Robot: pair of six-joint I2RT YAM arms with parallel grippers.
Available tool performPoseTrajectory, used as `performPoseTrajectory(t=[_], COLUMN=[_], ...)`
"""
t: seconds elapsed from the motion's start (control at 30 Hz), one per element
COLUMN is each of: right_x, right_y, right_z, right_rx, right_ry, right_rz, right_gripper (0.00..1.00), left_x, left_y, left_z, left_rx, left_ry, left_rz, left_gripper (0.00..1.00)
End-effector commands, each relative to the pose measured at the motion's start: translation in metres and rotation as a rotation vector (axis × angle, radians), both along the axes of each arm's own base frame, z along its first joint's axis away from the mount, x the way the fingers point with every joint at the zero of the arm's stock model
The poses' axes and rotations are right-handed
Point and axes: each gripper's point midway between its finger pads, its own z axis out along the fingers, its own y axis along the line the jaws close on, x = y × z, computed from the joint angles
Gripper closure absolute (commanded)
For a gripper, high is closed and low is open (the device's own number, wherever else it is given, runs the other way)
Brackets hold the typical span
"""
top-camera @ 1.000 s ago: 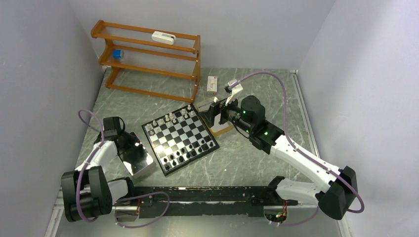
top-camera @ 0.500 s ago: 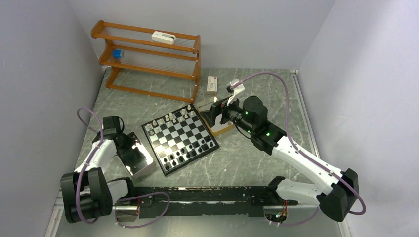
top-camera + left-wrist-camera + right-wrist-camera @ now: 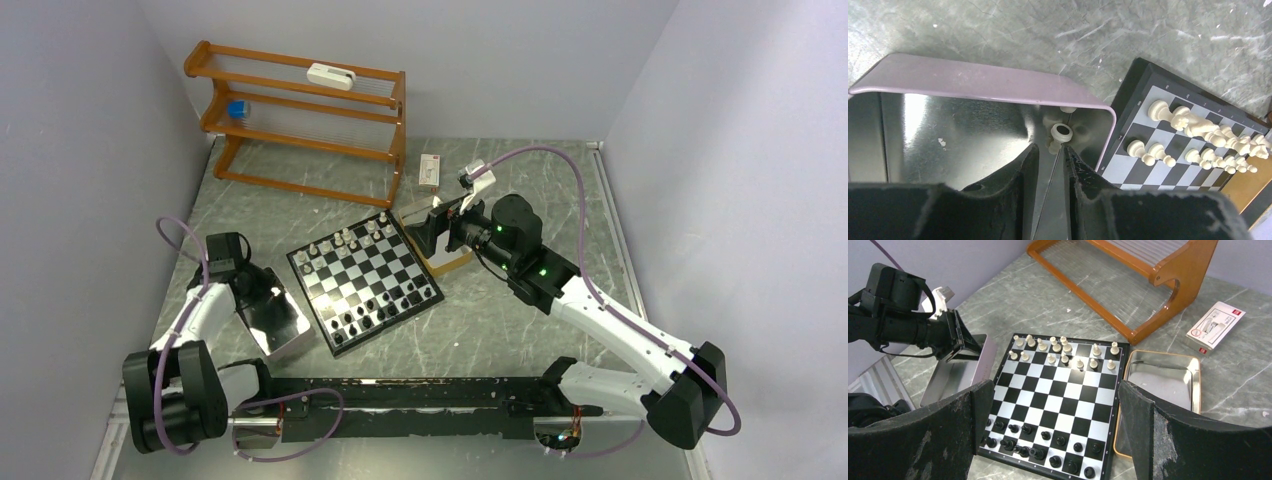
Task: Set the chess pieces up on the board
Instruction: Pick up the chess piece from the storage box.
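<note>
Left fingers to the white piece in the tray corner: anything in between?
Nothing visible. The white piece lies just ahead of the left fingers, tucked in the tray corner; only the tray's rim separates it from the board.

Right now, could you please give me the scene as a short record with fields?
board: partly set up
white pieces: far two rows, with gaps
black pieces: near two rows
loose piece: white, lying in a corner of the left tray
left gripper: in that tray, fingers narrowly apart, tips just short of the loose piece
right gripper: wide open, holding nothing
</note>
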Motion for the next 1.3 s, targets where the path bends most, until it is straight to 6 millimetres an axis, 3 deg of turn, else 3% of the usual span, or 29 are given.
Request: performPoseTrajectory(t=[0.0, 0.5, 0.9, 1.03, 1.27], right_x=[0.003, 0.005, 0.004, 0.003, 0.002], right_y=[-0.001, 0.001, 0.002, 0.001, 0.0], right_z=[0.006, 0.002, -0.002, -0.001, 0.001], right_rx=[0.009, 0.007, 0.003, 0.006, 0.012], right_ry=[-0.023, -0.017, -0.013, -0.017, -0.022], right_rz=[-0.006, -0.004, -0.001, -0.003, -0.002], right_gripper=[0.0, 0.0, 0.0, 0.0, 0.0], left_x=[0.008, -0.01, 0.003, 0.004, 0.009], left_y=[-0.001, 0.007, 0.014, 0.016, 0.018], left_z=[-0.001, -0.024, 0.014, 0.016, 0.011], left_rx=[-0.011, 0.022, 0.117, 0.142, 0.157], left_ry=[-0.034, 0.128, 0.014, 0.009, 0.034], left_rz=[-0.024, -0.018, -0.122, -0.151, -0.198], left_gripper=[0.7, 0.71, 0.67, 0.65, 0.71])
